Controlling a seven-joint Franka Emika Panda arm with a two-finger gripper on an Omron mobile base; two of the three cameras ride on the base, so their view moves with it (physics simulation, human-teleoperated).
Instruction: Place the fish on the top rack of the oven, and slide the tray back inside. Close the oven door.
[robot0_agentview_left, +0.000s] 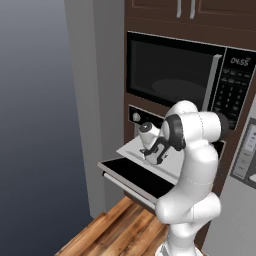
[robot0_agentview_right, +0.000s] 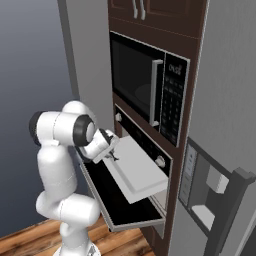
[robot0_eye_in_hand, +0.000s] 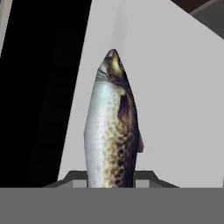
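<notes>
Pale grey metal fills most of my hand view: the tray (robot0_eye_in_hand: 175, 100), drawn out of the oven, with the black oven door (robot0_eye_in_hand: 39, 96) as a dark band down the left of the frame. Up the middle of that frame stands the fish (robot0_eye_in_hand: 111, 131), silver on its left flank and speckled brown on its right, its tail end down between my fingers; my gripper (robot0_eye_in_hand: 111, 183) is clamped shut on it over the tray. In the left base view the door (robot0_agentview_left: 130, 177) lies folded down at centre-left, the tray (robot0_agentview_left: 131, 148) juts out above it, and my gripper (robot0_agentview_left: 152, 156) hangs over the tray's middle. To its right rises my white arm (robot0_agentview_left: 192, 170), and above is the microwave (robot0_agentview_left: 175, 70). In the right base view my gripper (robot0_agentview_right: 111, 150) sits at the tray's (robot0_agentview_right: 140, 175) left edge, the oven (robot0_agentview_right: 150, 150) control strip behind it.
</notes>
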